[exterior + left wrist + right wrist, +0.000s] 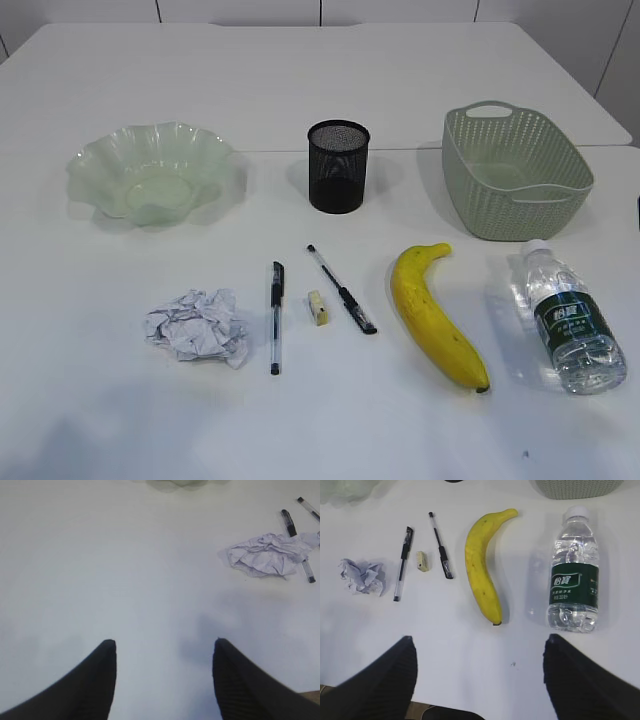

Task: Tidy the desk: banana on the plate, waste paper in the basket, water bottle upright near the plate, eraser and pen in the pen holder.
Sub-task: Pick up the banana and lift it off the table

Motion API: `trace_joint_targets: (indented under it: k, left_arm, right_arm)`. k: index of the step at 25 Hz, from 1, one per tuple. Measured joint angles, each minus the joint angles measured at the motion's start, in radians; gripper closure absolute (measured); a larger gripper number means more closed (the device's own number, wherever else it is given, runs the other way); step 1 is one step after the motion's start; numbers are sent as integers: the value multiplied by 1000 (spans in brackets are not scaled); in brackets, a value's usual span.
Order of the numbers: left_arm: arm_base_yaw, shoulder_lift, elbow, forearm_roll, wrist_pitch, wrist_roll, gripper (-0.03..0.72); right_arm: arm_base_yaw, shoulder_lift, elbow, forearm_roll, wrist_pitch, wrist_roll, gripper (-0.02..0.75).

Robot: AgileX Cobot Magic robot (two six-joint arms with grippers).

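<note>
On the white desk point(320, 430) a yellow banana point(436, 315) point(482, 562) lies between a black pen point(342, 290) point(440, 545) and the water bottle point(572, 318) point(574, 572), which lies on its side. A cream eraser point(318, 308) point(421, 561) sits between that pen and a second pen point(276, 315) point(403, 563). Crumpled waste paper point(198, 326) point(270, 555) point(363, 576) is at the left. The pale green plate point(150, 172), black mesh pen holder point(338, 165) and sage-green basket point(515, 170) stand behind. Neither arm shows in the exterior view. My left gripper point(164, 647) and right gripper point(479, 642) hover open and empty over bare desk.
A seam between two tabletops runs behind the pen holder. The desk's near edge shows at the bottom of the right wrist view. Bare white surface lies in front of the row of objects.
</note>
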Motion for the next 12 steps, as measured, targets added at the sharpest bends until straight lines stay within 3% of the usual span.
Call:
trace_joint_targets:
  k: [12]
  left_arm:
    - [0,201,-61,-14,2,-58,267]
  right_arm:
    - [0,360,-174,53,-49,0,153]
